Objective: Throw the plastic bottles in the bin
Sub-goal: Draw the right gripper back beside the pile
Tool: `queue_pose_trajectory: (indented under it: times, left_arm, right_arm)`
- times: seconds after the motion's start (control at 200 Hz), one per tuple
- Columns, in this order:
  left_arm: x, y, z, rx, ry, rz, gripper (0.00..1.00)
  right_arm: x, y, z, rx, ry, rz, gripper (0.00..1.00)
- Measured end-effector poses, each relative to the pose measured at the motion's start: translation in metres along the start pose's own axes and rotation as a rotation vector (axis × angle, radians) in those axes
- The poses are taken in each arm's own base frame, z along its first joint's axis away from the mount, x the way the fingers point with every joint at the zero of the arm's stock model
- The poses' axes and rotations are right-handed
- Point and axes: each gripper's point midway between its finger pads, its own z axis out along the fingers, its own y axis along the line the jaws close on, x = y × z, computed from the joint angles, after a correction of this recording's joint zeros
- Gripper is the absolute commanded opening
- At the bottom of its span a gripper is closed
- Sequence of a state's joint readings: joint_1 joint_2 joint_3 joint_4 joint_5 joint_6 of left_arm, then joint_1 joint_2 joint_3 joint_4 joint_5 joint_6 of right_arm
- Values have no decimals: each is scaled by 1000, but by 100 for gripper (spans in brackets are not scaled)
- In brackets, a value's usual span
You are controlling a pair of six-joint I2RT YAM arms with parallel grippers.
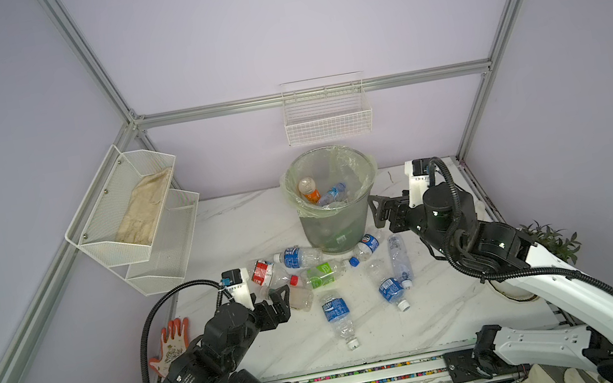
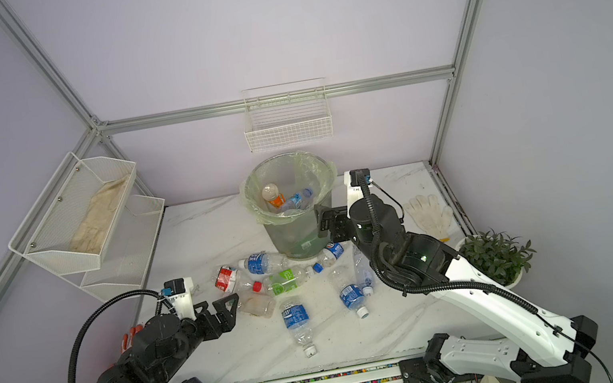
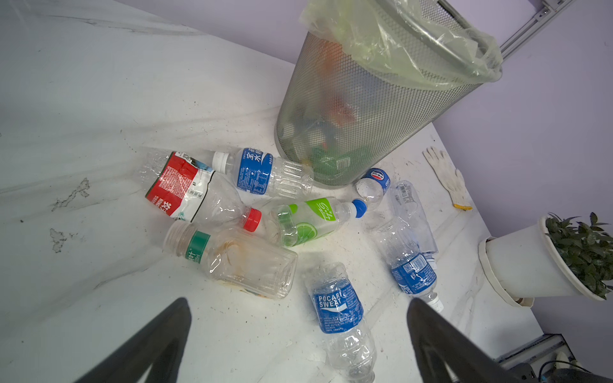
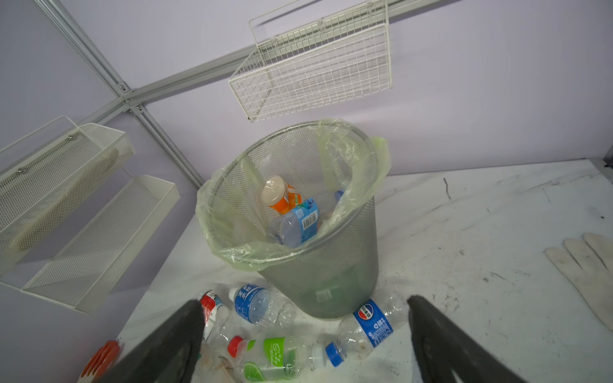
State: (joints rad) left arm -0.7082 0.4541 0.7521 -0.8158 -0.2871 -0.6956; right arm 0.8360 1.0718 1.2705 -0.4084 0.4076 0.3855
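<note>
The left gripper (image 1: 282, 304) hangs well above the near side of the scatter, jaws spread wide with nothing between them. The square uncapped bottle (image 1: 301, 299) lies on its side well below and ahead of its fingertips and looks the natural pick. Straddle its flat body, not the neck, and close gently, since thin plastic buckles and can slip out. Come straight down so as not to nudge the red-labelled bottle (image 1: 263, 272) just behind it. Further on, the green-labelled bottle (image 1: 323, 274) and others crowd the foot of the bin (image 1: 335, 234). The right gripper (image 1: 378, 212), equally wide and empty, hovers beside the bin's wall. Lift well above the rim before letting go; an orange-labelled bottle (image 1: 309, 192) already sits inside
</note>
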Motion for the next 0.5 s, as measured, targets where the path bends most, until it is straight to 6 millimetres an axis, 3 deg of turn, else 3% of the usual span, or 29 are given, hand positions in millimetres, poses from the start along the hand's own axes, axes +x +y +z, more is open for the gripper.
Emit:
queue_pose_trajectory:
  times: [0.5]
  left_arm:
    - [18,-7,29,-27,108,3,100]
  right_arm:
    - [35,-18,0,41,75,9,97]
